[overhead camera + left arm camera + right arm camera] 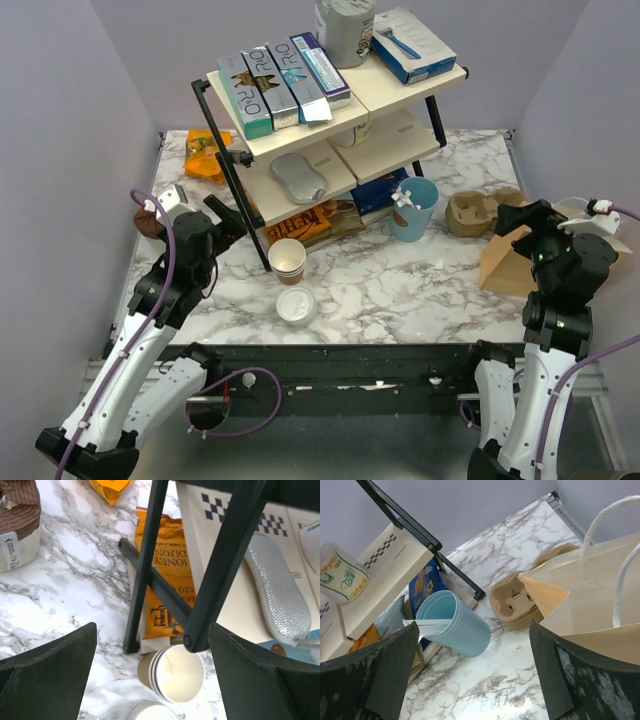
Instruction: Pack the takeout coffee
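I cannot pick out the takeout coffee for sure. A round white lid (296, 306) lies near the table's front edge, and no tan cup wall shows under it. Its top peeks in at the bottom of the left wrist view (150, 713). Just behind it stands a stack of open tan paper cups (287, 258) (175, 674), without a lid. The brown paper bag (503, 265) (590, 590) stands open at the right. My left gripper (228, 218) (152, 677) is open, left of the cups. My right gripper (510, 222) (472, 680) is open beside the bag.
A black-framed three-tier shelf (330, 100) loaded with boxes fills the back middle; its leg (150, 565) crosses the left wrist view. A light-blue cup (413, 208) (455, 625) and a pulp cup carrier (475, 212) (512, 602) stand between shelf and bag. An orange packet (205, 155) lies at the back left.
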{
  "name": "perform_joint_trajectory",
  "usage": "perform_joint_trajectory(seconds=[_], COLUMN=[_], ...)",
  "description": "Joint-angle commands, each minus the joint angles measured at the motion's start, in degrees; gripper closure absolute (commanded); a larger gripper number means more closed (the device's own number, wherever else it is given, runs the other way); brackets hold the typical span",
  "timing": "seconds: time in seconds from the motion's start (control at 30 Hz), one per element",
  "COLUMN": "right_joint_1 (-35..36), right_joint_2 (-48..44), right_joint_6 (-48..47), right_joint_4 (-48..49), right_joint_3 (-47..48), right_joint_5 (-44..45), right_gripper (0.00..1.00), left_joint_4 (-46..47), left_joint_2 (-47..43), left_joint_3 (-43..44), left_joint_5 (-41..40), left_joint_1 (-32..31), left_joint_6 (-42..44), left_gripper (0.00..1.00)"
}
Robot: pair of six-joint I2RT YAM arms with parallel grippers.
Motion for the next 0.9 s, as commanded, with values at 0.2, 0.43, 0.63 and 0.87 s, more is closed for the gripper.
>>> perform_joint_trajectory(seconds=[0.2, 0.43, 0.63, 0.87], right_joint_1=[0.17, 0.34, 11.12, 18.89], right_joint_2=[0.35, 5.00, 17.29, 42.51], right_joint_6=[-2.85, -0.48, -6.35, -8.21], right_joint_4=[3.21, 22.02, 29.39, 45.04], right_joint_3=[-2.31, -6.45, -1.08, 10.51], right_joint_5=[-10.73, -30.79, -24.05, -24.92], right_gripper=[0.00, 0.00, 0.00, 0.03], left_joint_4=[-2.95, 1.35, 6.80, 11.55], left_joint_2=[-3.30, -3.30, -0.23, 6.36], left_joint_3=[-0.80, -2.02, -2.29, -1.24], left_joint_5=[3.17, 8.28, 14.06, 11.71], left_joint_1=[0.15, 0.15, 0.15, 0.24], left_joint_6=[1.08, 2.06, 3.46, 1.88], left_gripper=[0.01, 0.01, 0.01, 0.01])
